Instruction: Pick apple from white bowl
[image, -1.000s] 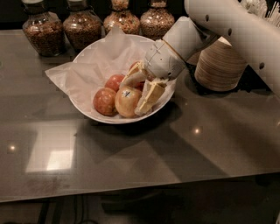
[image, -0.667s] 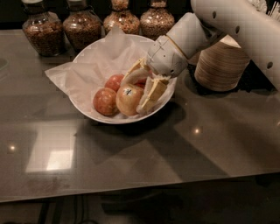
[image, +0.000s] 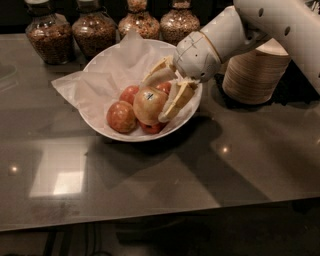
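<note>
Reaching into the white bowl (image: 131, 136) from the far right, the gripper (image: 156, 102) sits around the apple (image: 148, 106), the pale yellow-golden one with a small dark sticker on top. One finger (image: 159, 79) lies along the apple's far side and the other (image: 176, 100) along its right, nearer side. The fruit is therefore squarely between them, not off to one flank. Both look to be touching the skin with no gap visible, so the jaws are closed as far as the apple allows, and I judge that they have hold of it.

The apple is right of centre in the bowl, over the crumpled paper (image: 95, 90). A redder apple (image: 121, 116) is just beside it on the left, another (image: 129, 93) is on the far left, and a third (image: 150, 128) peeks out under its near edge. Whether the apple rests on that lower one or hangs just clear of it, I cannot tell.

The apple is round, so it has no long axis to match. What counts is that the squeeze runs from far to near across its widest part, while the arm (image: 220, 40) slants in from the upper right. The free way out is likely straight up, away from the neighbours on the left and below. The stack of paper bowls (image: 255, 70) stands on the table (image: 210, 175) just right of the bowl, so a rightward swing should probably wait until the apple is above the rim.
</note>
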